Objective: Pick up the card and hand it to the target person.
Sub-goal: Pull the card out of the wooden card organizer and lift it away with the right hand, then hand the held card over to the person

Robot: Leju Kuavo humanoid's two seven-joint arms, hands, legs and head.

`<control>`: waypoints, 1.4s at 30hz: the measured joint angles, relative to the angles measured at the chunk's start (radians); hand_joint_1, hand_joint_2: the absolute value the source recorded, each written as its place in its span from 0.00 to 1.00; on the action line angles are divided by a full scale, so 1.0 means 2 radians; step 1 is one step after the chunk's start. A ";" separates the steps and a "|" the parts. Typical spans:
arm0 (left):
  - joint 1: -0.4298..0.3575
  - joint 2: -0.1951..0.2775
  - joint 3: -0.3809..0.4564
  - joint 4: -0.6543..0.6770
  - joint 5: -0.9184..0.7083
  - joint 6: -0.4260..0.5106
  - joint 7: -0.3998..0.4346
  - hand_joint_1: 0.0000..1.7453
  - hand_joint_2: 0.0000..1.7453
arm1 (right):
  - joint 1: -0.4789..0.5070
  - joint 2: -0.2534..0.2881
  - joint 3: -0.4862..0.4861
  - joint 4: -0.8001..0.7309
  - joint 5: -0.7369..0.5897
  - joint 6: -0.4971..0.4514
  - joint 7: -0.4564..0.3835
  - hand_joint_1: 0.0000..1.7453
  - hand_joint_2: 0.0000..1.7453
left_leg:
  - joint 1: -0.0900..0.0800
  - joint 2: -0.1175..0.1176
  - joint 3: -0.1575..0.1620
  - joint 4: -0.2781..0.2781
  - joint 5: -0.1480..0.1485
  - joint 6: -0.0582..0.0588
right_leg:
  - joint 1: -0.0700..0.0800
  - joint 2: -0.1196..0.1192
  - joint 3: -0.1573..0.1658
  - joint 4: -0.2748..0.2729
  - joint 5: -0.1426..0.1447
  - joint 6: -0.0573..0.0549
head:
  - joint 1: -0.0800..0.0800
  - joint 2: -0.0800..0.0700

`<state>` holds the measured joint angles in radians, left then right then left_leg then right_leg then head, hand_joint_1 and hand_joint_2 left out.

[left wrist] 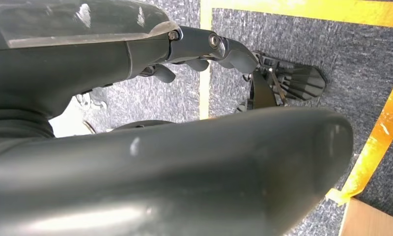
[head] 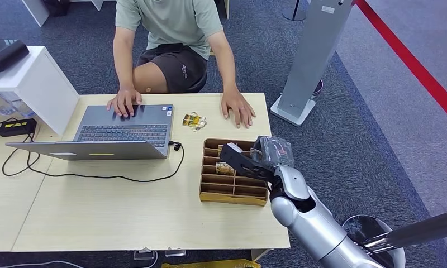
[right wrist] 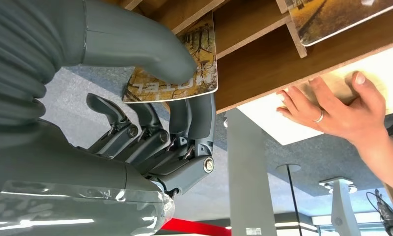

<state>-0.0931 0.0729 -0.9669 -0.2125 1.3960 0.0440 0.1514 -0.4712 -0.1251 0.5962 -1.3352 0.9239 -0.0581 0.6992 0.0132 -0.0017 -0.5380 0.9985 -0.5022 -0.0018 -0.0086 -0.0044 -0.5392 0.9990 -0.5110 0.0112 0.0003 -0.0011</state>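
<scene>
The right hand (right wrist: 150, 108) pinches a glossy, round-cornered card (right wrist: 184, 69) between thumb and dark fingers (right wrist: 194, 118), at the wooden slotted box (head: 232, 187) near the worktop (head: 98, 206) edge. The left hand (left wrist: 194, 49) seems empty, fingers loosely curled.

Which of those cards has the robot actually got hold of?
The card in the wooden box, pinched between the right hand's thumb and fingers. The cards on the table near the person's hand lie untouched.
</scene>
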 joint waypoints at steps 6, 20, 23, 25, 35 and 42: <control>0.000 0.000 -0.004 0.000 -0.003 0.005 -0.012 0.00 0.00 | 0.000 0.000 0.000 -0.001 0.000 0.000 0.000 0.98 1.00 | 0.000 0.000 0.000 0.000 0.000 0.000 | 0.000 0.000 0.000 0.000 0.000 0.000 | 0.000 0.000; 0.000 0.000 -0.005 0.000 -0.010 -0.001 -0.016 0.00 0.00 | -0.071 0.021 0.017 0.003 -0.001 0.009 -0.064 0.98 1.00 | 0.000 0.000 0.000 0.000 0.000 0.000 | 0.000 0.000 0.000 0.000 0.000 0.000 | 0.000 0.000; -0.001 0.000 -0.006 0.000 -0.012 -0.002 -0.017 0.00 0.00 | -0.116 0.032 0.028 0.020 -0.014 0.004 -0.084 0.98 1.00 | 0.000 0.000 0.000 0.000 0.001 0.000 | 0.000 0.000 0.000 0.001 0.000 0.000 | 0.000 0.000; -0.001 0.001 -0.008 0.000 -0.014 -0.003 -0.018 0.00 0.00 | -0.146 0.040 0.034 0.038 -0.021 -0.005 -0.095 0.98 1.00 | 0.000 0.000 -0.001 0.000 0.001 0.000 | 0.000 0.000 0.000 0.001 0.000 0.000 | 0.000 0.000; -0.003 0.004 -0.018 0.000 -0.016 -0.008 -0.018 0.00 0.00 | -0.236 0.080 0.070 0.146 -0.003 -0.061 -0.165 0.98 1.00 | 0.000 0.000 -0.001 0.000 0.001 0.000 | 0.000 0.000 0.000 0.001 0.000 0.000 | 0.000 0.000; -0.003 0.007 -0.020 0.000 -0.007 -0.006 -0.019 0.00 0.00 | -0.255 0.107 0.090 0.241 -0.005 -0.089 -0.188 0.98 1.00 | 0.000 0.000 -0.001 0.000 0.001 0.000 | 0.000 0.000 0.000 0.001 0.000 0.000 | 0.000 0.000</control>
<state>-0.0986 0.0875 -1.0076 -0.2125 1.3823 0.0310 0.1143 -0.9822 0.0879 0.7754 -0.8530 0.9147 -0.2354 0.3236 0.0132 -0.0020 -0.5398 0.9985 -0.5009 -0.0019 -0.0085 -0.0049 -0.5401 1.0003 -0.5102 0.0103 0.0003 -0.0011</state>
